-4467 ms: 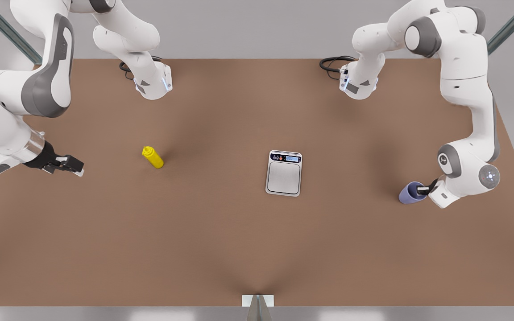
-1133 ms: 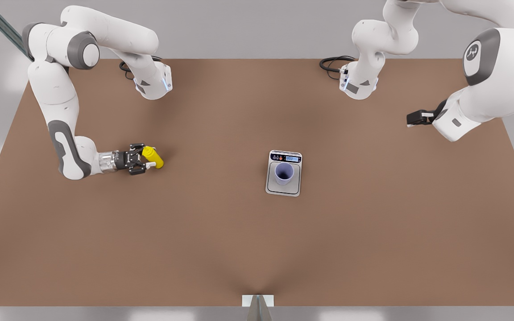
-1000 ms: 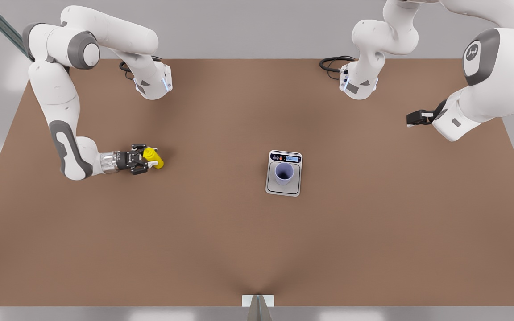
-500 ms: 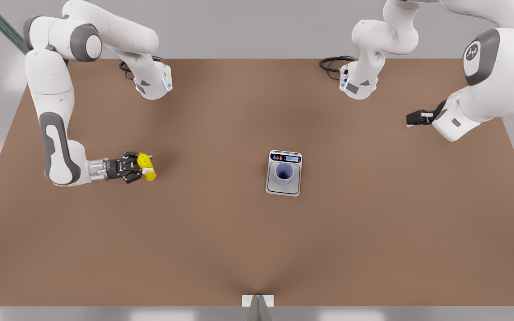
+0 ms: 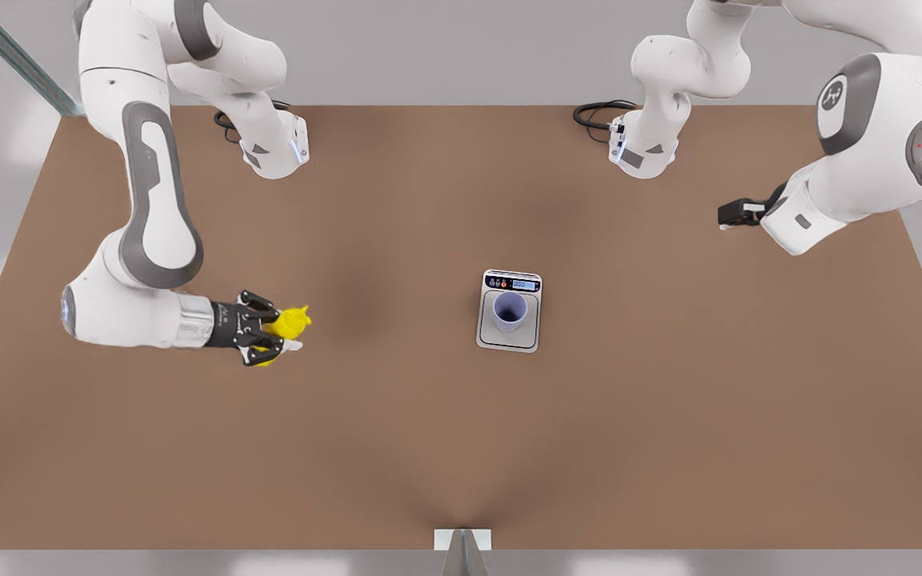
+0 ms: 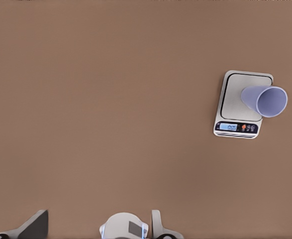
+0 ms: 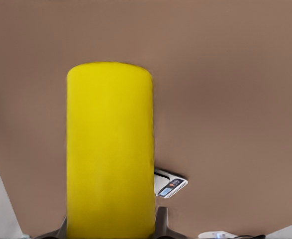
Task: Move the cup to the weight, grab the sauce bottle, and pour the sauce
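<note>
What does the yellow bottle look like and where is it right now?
The sauce bottle is small, bright yellow and looks like smooth plastic, with a round body and a nozzle tip. The right gripper is shut on it at the front view's left, nozzle pointing toward the weight. It seems lifted off the table.

The front view looks down; both wrist views share the weight point(image 6: 243, 105).

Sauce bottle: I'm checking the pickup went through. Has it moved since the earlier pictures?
Yes. The sauce bottle, held in the right pincer, has shifted toward the front view's bottom edge, and its tip now points at the weight, which stayed put.
</note>
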`<action>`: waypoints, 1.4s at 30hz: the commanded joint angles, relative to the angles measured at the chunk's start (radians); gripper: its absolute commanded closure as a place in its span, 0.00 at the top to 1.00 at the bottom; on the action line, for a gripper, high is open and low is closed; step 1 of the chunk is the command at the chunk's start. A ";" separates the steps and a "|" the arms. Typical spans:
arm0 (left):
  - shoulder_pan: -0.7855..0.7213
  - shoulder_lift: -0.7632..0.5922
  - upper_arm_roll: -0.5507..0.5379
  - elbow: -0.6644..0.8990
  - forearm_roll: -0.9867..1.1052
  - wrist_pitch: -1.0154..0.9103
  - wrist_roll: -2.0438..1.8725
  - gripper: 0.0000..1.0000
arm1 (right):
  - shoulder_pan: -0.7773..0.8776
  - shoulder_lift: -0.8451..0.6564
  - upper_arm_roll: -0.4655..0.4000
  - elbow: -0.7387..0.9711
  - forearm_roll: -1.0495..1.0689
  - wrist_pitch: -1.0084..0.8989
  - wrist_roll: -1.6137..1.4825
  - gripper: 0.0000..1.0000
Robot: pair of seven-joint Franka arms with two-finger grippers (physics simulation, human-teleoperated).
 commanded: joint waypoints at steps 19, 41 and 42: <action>0.013 0.000 0.011 -0.030 0.012 0.037 0.000 1.00 | 0.246 0.074 0.232 0.068 -0.902 0.375 0.526 0.36; 0.011 0.000 0.002 -0.031 0.005 0.041 -0.002 1.00 | 0.464 0.386 0.395 0.263 -1.619 0.378 1.045 0.34; 0.011 0.000 0.002 -0.031 0.005 0.043 -0.002 1.00 | 0.470 0.404 0.395 0.268 -1.648 0.379 1.045 0.33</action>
